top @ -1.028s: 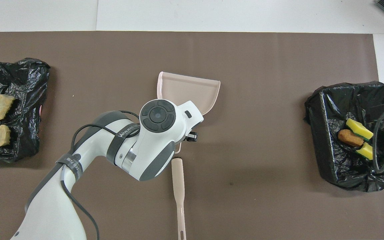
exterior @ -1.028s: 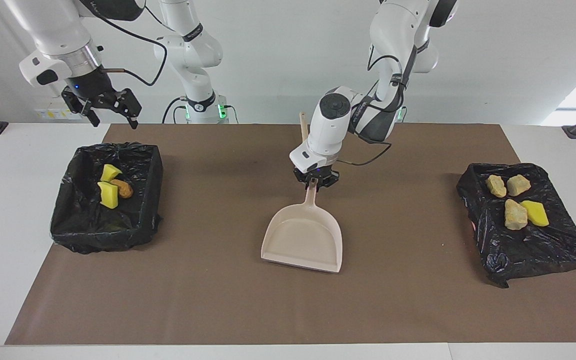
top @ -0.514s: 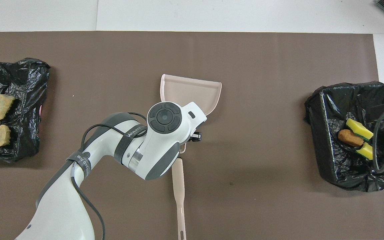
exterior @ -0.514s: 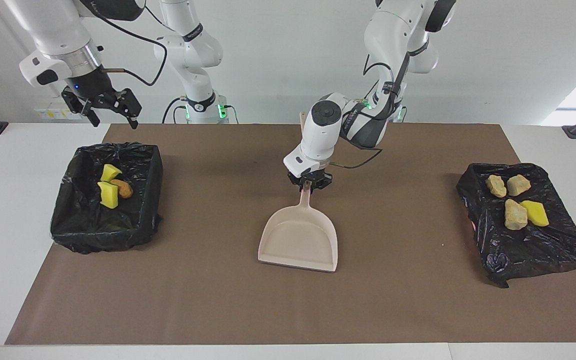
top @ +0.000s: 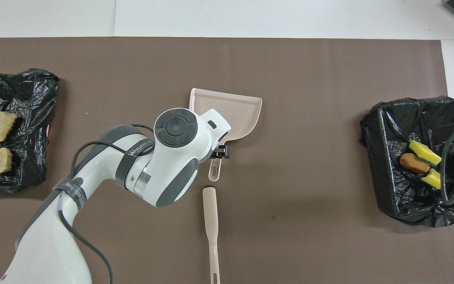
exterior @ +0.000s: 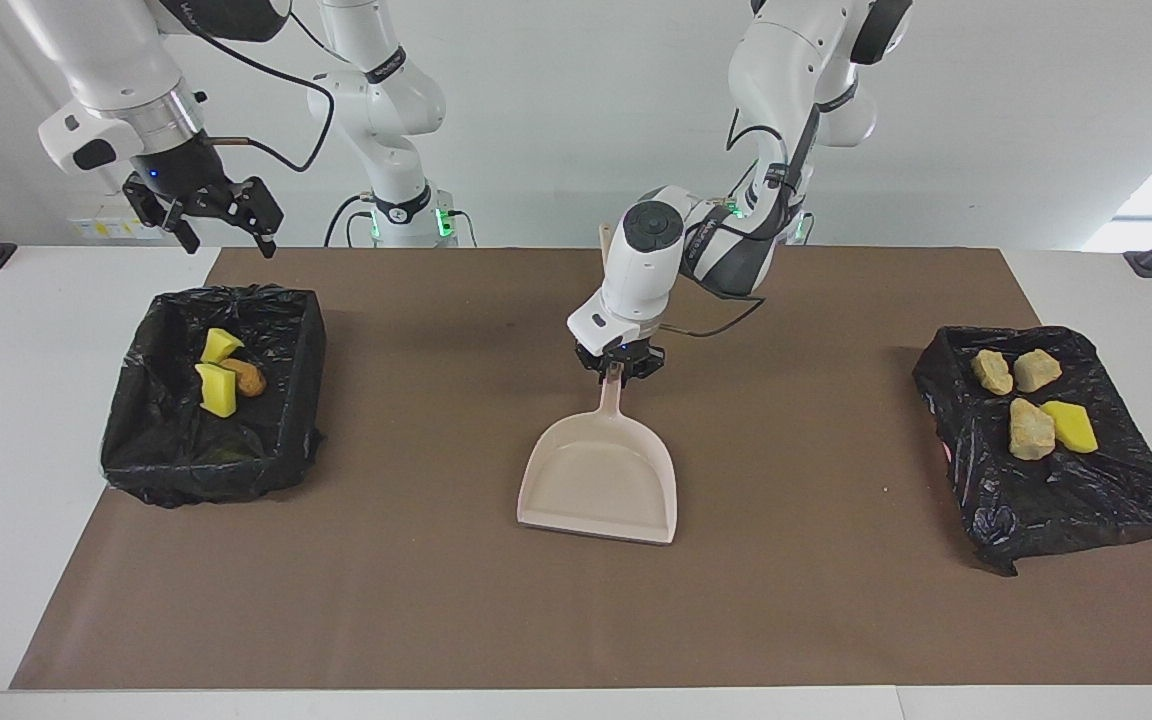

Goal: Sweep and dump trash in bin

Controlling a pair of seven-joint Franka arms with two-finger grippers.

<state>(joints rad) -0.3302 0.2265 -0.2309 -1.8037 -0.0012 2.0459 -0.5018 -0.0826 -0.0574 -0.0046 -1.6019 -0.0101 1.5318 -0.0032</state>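
The beige dustpan [exterior: 598, 482] [top: 235, 114] lies flat in the middle of the brown mat, its handle [exterior: 614, 397] [top: 214, 172] pointing toward the robots. My left gripper [exterior: 619, 368] stands open above the handle's end, clear of it. Trash lies in two places. Several tan and yellow lumps [exterior: 1031, 428] [top: 0, 124] sit on a spread black bag [exterior: 1066, 500] [top: 30, 98] at the left arm's end. Two yellow sponge chunks and an orange piece [exterior: 218, 388] [top: 414, 162] lie in the black-lined bin [exterior: 206, 470] [top: 380, 157] at the right arm's end. My right gripper [exterior: 224, 232] waits open, high over the table beside the bin.
A beige brush handle [top: 210, 221] [exterior: 605, 248] lies on the mat nearer to the robots than the dustpan, in line with the dustpan's handle. The brown mat [exterior: 416, 600] covers most of the white table.
My left gripper has opened and let go of the dustpan's handle. The dustpan slid slightly toward the right arm's end, then stayed put. The right arm has not moved.
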